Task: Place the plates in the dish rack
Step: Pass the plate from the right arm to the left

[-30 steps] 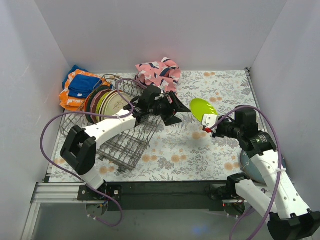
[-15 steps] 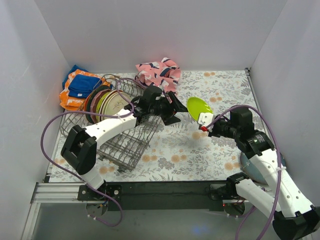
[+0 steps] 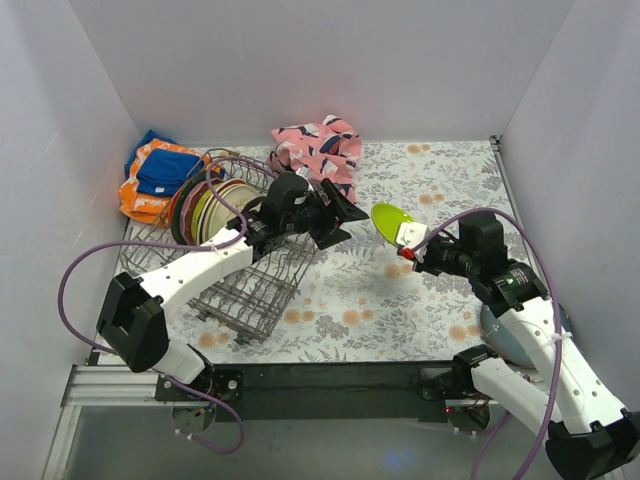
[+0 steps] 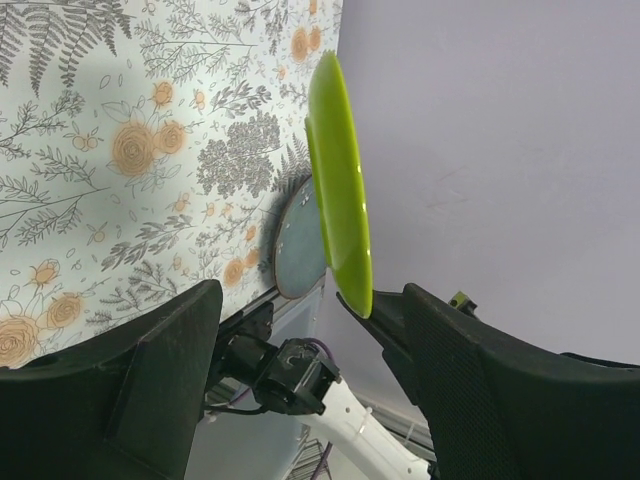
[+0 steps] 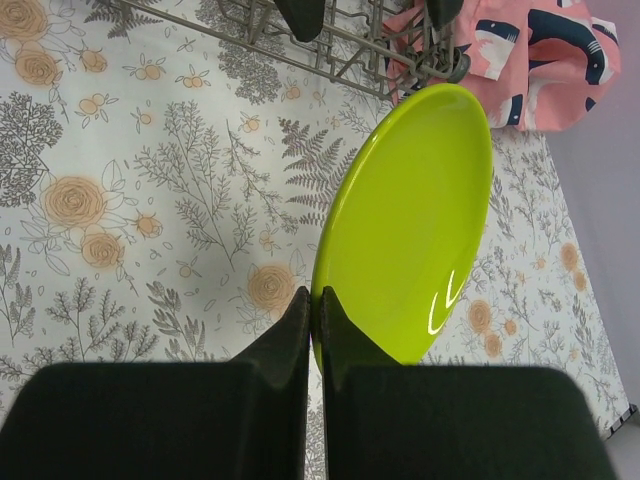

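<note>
The right claw (image 5: pixel 313 305) is clamped tight on the lower rim of a glossy lime-green round plate (image 5: pixel 405 230), holding it on edge in the air above the floral-print table (image 3: pixel 400 300). Just to its left, the left claw (image 3: pixel 348 222) has its black fingers spread apart around nothing, and the plate's edge faces the gap between them. The large grey wire dish rack (image 3: pixel 250 285) lies beneath and behind the left claw on the table's left side, well apart from the green plate, with several plates (image 3: pixel 215 205) upright at its far end.
</note>
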Controlling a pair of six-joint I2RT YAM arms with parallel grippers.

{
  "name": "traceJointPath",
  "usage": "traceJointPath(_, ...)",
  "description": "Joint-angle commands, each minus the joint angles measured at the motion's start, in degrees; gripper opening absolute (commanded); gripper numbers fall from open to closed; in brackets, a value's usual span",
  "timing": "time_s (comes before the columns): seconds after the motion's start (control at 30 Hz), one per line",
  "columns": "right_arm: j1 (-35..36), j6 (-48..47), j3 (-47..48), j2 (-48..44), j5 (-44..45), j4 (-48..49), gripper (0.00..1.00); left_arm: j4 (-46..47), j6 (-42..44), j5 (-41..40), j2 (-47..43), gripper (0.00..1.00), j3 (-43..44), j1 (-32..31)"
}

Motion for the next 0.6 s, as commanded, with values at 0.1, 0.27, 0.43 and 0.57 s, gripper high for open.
traceJointPath(0.1, 0.4, 0.0, -0.8, -0.6, -1.7, 2.0, 0.01, 0.7, -0.7, -0.8, -0.6, 0.71, 1.6, -0.2)
traceJointPath(0.27, 1.0, -0.1, -0.2, 0.6, -2.5, 2.7, 0.01, 2.0, -1.6, 1.5, 2.7, 0.71, 2.9, -0.3)
traceJointPath(0.43, 3.3, 1.1, -0.3, 1.9, -1.9, 5.2, 0.01, 2.4, -1.5, 2.7, 6.0, 0.67, 5.2, -0.3)
traceJointPath(0.57, 4.9, 1.3, -0.8, 2.8, -1.0, 6.9, 0.01, 2.6, -0.6, 4.6, 7.9, 0.41, 6.6, -0.3)
